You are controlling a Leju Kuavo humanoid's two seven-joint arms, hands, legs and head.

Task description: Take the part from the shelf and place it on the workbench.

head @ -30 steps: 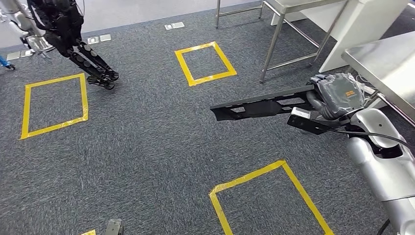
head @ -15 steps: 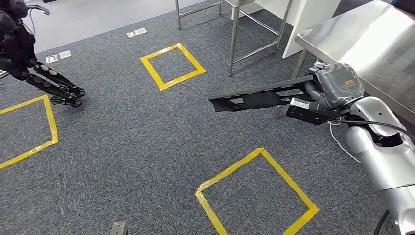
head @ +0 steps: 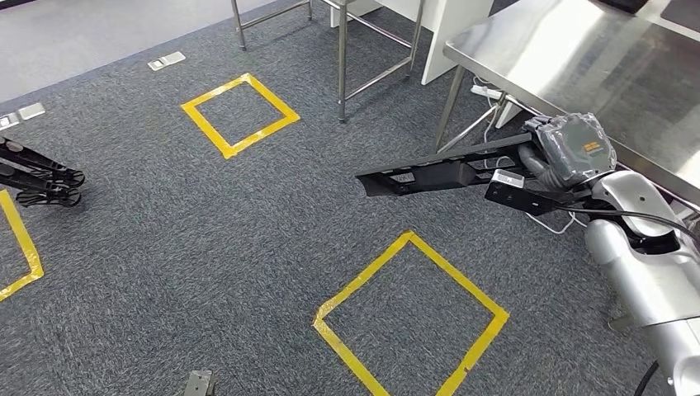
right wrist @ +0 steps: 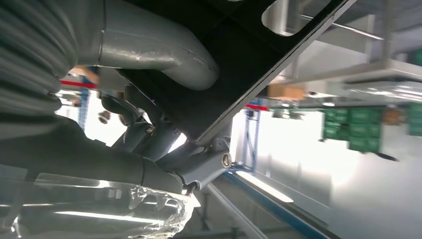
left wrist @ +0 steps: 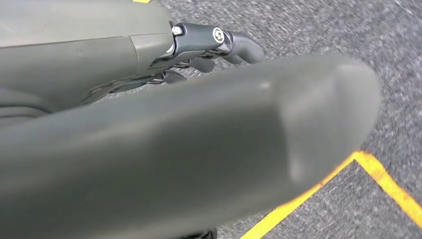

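My right hand [head: 569,153] grips one end of the long flat black perforated plastic part [head: 446,172], held out over the grey carpet beside the steel workbench [head: 578,58]; I cannot tell my blurred left hand's [left wrist: 214,42] state, nor read the orange wrist label [head: 591,147].

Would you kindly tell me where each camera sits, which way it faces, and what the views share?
Head view: high on the body, facing down at the grey carpet; right hand holds the black part near the steel workbench.
Left wrist view: behind the left hand, facing yellow-taped carpet.
Right wrist view: behind the right hand, looking up along the part's underside.
Shared: hand and part in head and right wrist views; carpet in head and left wrist views.
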